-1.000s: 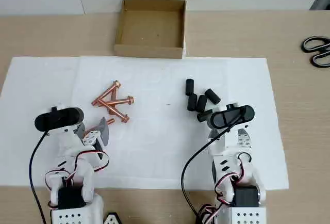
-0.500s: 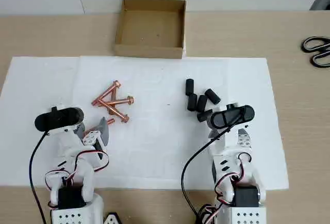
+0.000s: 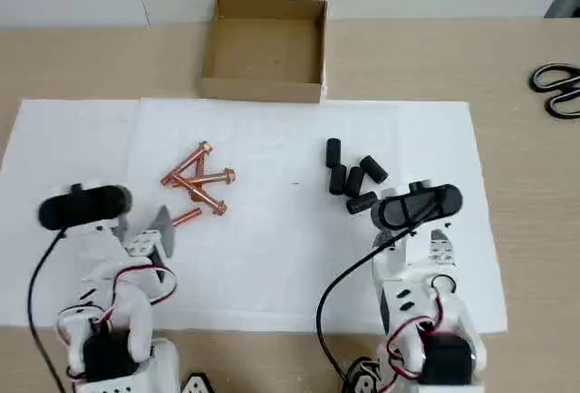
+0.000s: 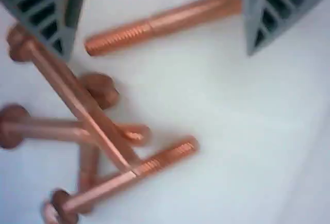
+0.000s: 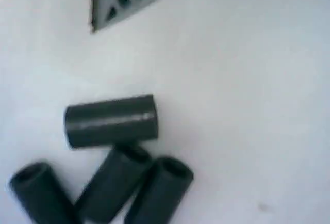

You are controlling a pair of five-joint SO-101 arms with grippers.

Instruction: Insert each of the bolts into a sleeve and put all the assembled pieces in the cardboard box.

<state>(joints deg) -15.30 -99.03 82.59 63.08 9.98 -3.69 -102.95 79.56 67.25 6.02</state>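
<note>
The left claw stands apart, low over the white paper. One copper bolt lies across the gap between its jaws. The other bolts lie crossed in a heap just beyond. The right claw hovers near the black sleeves; whether it is apart or together I cannot tell. The cardboard box sits at the paper's far edge on the table.

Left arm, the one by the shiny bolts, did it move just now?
Yes. The left arm slid sideways, away from the pile of bolts and toward the left edge of the white paper.
</note>
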